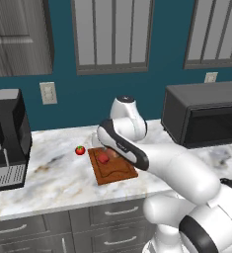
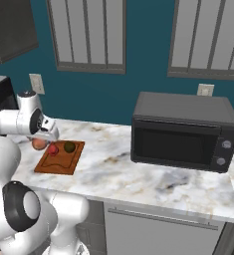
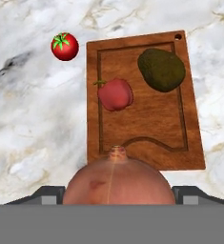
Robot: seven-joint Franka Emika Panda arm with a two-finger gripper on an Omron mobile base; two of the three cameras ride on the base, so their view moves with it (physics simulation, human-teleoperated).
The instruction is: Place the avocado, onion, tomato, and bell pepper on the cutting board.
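Teal wall (image 1: 167,74) with shuttered windows (image 1: 112,34) at top; marble counter (image 2: 153,184) across middle, black microwave (image 2: 183,130) right, grey drawers (image 1: 63,225) below.

A white marble counter (image 2: 138,184) runs along a teal wall (image 2: 148,94), with grey drawers (image 1: 112,213) below it. A black microwave (image 2: 184,130) stands on the counter at 3 o'clock in both base views, and a dark coffee machine (image 1: 4,138) stands at 9 o'clock in the left base view. On the wall are two grey shuttered windows (image 1: 112,34) at 12 o'clock and two white outlets (image 1: 48,93), one beside the coffee machine and one above the microwave.
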